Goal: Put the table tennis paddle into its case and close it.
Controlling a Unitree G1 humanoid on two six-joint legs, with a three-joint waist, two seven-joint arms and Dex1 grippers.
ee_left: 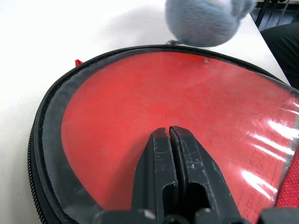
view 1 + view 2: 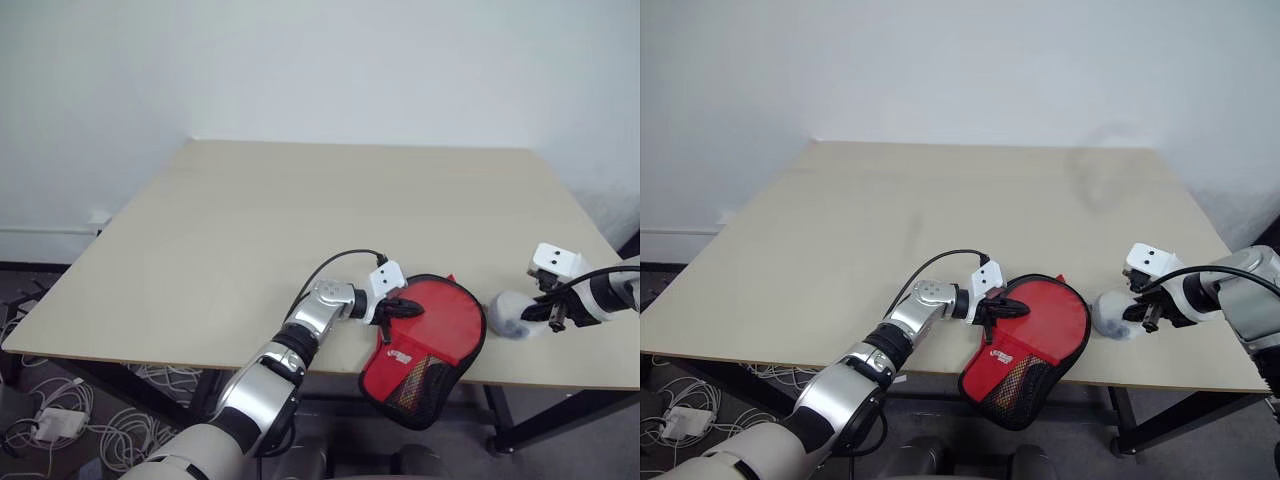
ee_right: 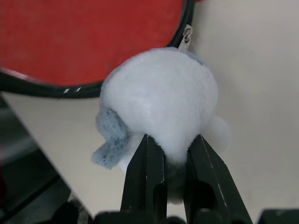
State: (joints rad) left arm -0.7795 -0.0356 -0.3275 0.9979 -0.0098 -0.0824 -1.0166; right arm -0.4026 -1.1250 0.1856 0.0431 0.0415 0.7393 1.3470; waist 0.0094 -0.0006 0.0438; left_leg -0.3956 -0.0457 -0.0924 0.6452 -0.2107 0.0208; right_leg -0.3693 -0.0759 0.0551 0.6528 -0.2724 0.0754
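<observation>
The red case (image 2: 425, 362) lies at the table's front edge, its narrow mesh-pocket end hanging over. Through its clear panel (image 1: 187, 88) shows the red face of the table tennis paddle (image 2: 445, 310); the handle is hidden. My left gripper (image 2: 405, 305) is shut, its tips resting on the panel near the case's left rim. A fluffy white-and-grey pom-pom (image 3: 161, 98) hangs from the metal zip pull (image 3: 187, 37) at the case's right rim. My right gripper (image 3: 173, 140) is shut on that pom-pom, just right of the case.
The beige table (image 2: 300, 220) stretches away behind the case, with a white wall beyond. Its front edge runs right under the case. Cables and a power adapter (image 2: 50, 425) lie on the floor at the left.
</observation>
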